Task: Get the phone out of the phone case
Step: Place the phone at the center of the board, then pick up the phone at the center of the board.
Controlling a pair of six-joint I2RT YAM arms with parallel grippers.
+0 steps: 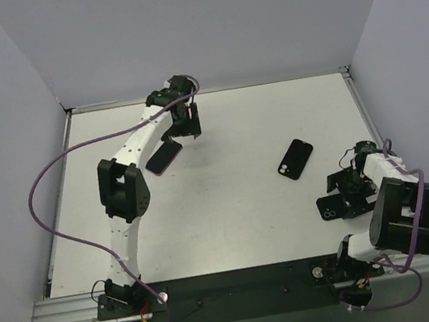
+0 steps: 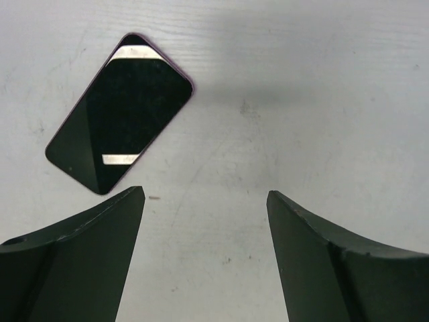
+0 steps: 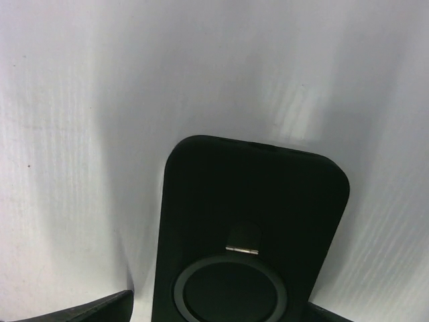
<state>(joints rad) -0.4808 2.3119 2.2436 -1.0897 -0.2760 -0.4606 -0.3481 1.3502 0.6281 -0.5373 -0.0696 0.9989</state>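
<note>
Over on the left of the white table (image 1: 234,231), the phone (image 2: 119,123) lies flat, out of its case, with its dark screen up and a thin purple rim showing round the edge. The left gripper (image 2: 204,194) hangs just beside it, fingers (image 2: 87,235) spread wide and released, with only bare tabletop between them; the phone sits beyond the left finger, apart from it. Near the middle lies a second black phone-shaped slab (image 1: 295,159), back up, with camera lenses at one corner; whether it is a phone or a case I cannot tell. On the right, the black phone case (image 3: 255,194) rests flat on the table, with a round ring on it. The right gripper (image 3: 221,305) straddles its near end with its fingers let go, and a strip of table shows between the left finger and the case.
</note>
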